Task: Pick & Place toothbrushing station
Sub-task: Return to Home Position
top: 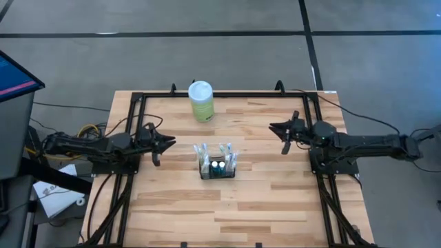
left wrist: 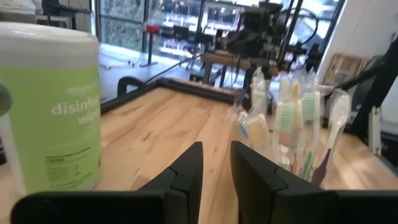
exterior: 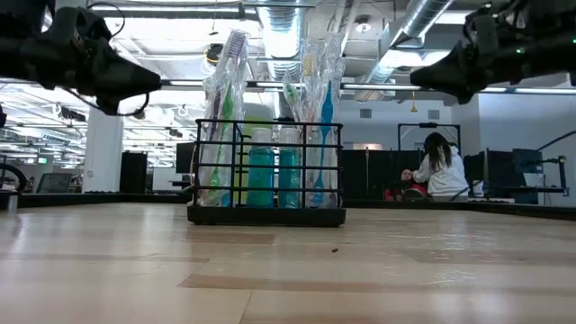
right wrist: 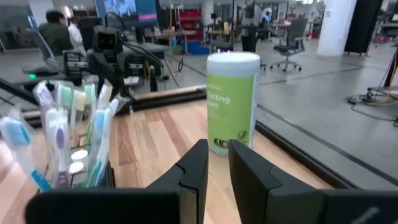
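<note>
Holding wrapped toothbrushes (exterior: 225, 99) upright: toothbrushing station (exterior: 265, 216)

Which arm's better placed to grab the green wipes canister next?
Left, probably. The wipes canister stands far back, slightly left of the caddy; the left tool is nearer it than the right tool, with nothing between.

Green bottle (left wrist: 53, 112) at the bench's (top: 275, 207) far edge: left wrist view catches "disinfe" over "wip", both cut off. Right wrist view shows "cting" and "pes". Smaller print unreadable.
</note>
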Available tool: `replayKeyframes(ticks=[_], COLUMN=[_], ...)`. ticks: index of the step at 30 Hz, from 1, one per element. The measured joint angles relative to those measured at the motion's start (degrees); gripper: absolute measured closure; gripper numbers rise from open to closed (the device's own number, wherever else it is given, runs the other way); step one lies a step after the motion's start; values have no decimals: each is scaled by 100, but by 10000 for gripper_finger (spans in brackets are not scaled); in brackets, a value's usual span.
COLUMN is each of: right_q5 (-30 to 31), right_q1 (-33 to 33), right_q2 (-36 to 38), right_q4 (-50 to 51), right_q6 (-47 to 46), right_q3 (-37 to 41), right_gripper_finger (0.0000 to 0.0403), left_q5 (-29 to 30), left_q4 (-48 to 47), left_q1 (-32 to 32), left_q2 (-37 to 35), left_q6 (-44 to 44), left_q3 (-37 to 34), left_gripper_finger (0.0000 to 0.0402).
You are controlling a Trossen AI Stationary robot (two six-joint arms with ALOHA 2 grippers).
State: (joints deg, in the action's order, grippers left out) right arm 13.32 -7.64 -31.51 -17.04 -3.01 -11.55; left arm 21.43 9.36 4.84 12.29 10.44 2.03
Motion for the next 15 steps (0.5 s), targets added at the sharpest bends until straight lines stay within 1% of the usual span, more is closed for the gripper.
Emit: replayKeyframes(ticks=[3,5,8,10,13,15], right_q5=[0,0,2,1,0,0], right_q1=[0,1,0,0,2,0], right_q2=[350,601,958,1177,1508,1686], right_q4=[-14,18,59,72,91,273], right_q6=[0,0,42,43,44,44], right_q3=[160,263,372,477,628,656], right_gripper_finger=[346,346,346,346,346,346], left_q5=[7,-3,15,109,82,95], left_q4=[-765,-1107,-1076,-1134,-1096,-1136], left_q1=[0,9,22,22,24,25], left_q2=[-4,2,-34,-117,-273,-418], left_q6=[31,60,-178,-245,-312,-443], left_q3=[387,598,703,692,684,624], left_gripper_finger=[325,325,325,325,325,325])
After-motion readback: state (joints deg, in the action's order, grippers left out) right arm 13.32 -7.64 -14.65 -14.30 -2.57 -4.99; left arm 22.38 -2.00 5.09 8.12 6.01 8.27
